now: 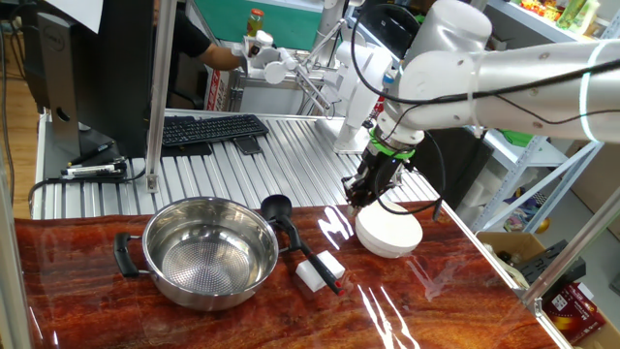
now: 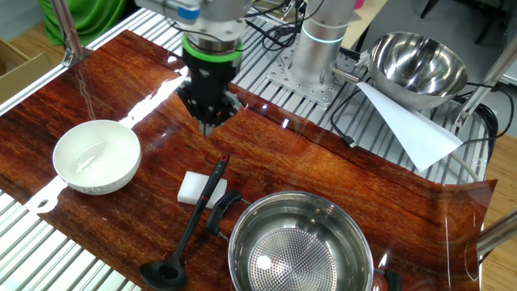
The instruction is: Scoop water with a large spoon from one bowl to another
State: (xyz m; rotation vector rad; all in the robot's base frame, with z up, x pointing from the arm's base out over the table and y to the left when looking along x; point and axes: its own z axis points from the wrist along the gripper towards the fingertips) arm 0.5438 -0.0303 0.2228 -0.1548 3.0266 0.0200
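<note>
The large spoon (image 1: 277, 206), a black ladle, lies on the table with its cup beside the steel pot (image 1: 155, 267) and its thin handle (image 2: 202, 206) resting across a white block (image 2: 194, 187). Seen from the other side, the ladle cup (image 2: 166, 273) sits left of the pot (image 2: 300, 196). The white bowl (image 1: 392, 239) stands apart from the pot, on the far side of the block (image 1: 318, 271). My gripper (image 1: 356, 200) hangs shut and holds nothing, well above the table between the white bowl (image 2: 101, 184) and the handle's tip. It hovers well above that tip (image 2: 224, 159).
A second steel bowl (image 2: 420, 65) and a white sheet of paper (image 2: 408, 129) sit behind the wooden tabletop near the arm's base (image 2: 319, 48). A keyboard (image 1: 208, 129) lies on the ribbed metal surface beyond. A person's arm (image 1: 218, 53) shows in the background.
</note>
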